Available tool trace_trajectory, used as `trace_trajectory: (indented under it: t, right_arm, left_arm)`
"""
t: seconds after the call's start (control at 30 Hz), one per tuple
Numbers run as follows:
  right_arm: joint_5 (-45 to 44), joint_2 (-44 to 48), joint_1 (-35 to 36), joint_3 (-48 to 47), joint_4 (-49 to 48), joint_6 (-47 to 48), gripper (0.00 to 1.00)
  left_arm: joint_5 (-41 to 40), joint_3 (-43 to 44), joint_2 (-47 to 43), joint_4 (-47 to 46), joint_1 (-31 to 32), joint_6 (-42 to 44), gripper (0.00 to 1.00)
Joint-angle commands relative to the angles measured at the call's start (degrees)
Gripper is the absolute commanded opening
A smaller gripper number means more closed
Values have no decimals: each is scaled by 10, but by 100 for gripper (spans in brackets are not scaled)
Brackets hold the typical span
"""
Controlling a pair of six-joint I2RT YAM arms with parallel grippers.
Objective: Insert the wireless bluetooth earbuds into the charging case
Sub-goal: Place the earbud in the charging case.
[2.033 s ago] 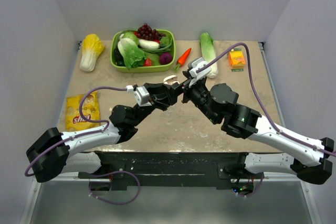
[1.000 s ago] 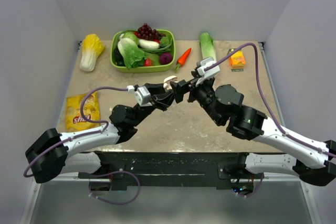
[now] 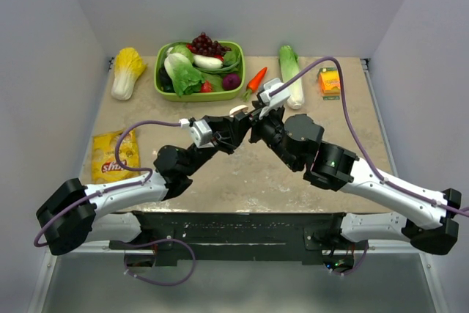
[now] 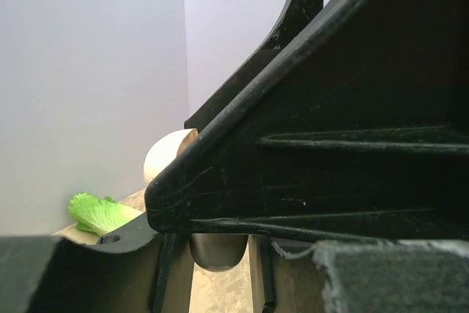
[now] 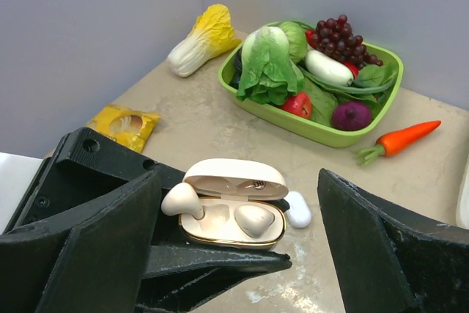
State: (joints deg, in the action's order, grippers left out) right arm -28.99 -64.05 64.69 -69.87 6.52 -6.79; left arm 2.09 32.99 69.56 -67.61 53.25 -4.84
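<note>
The charging case (image 5: pixel 233 214) is white with a gold rim, its lid (image 5: pixel 236 178) hinged open; in the top view only the lid (image 3: pixel 237 110) shows. My left gripper (image 3: pixel 233 127) is shut on the case from below and holds it above the table. In the left wrist view the case's underside (image 4: pixel 216 251) shows between the left gripper's (image 4: pixel 216 273) pads. One earbud (image 5: pixel 254 219) lies seated in the case's right socket. The other earbud (image 5: pixel 181 200) stands at the left socket, its bulb above the rim. My right gripper (image 5: pixel 242 254) is open, a finger on each side of the case.
A small white oval piece (image 5: pixel 297 209) lies on the table just beyond the case. At the back stand a green basket (image 3: pixel 238 94) of vegetables, a carrot (image 3: pixel 256 78), a yellow cabbage (image 3: pixel 127 72), a long green cabbage (image 3: pixel 292 72) and an orange box (image 3: pixel 330 81). A yellow snack bag (image 3: pixel 115 154) lies left.
My right gripper has barely moved at the case, which still sits between its open fingers. The left arm has kept the case still.
</note>
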Motion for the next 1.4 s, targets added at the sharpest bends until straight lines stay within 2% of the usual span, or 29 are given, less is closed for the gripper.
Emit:
trace_trajectory:
  t: [0.0,1.1,1.37]
  right_arm:
    - [-13,12,0,-16,9,-8,90]
    - [-54,71,-1,20,32,-3,90]
    - [-8,96,-1,32,-17,-9,92]
  left_arm:
    - [-1,23,-7,-29,0,11,0]
    - [-5,18,-35,-16,0,16,0]
    - [-4,23,-26,-7,0,18,0]
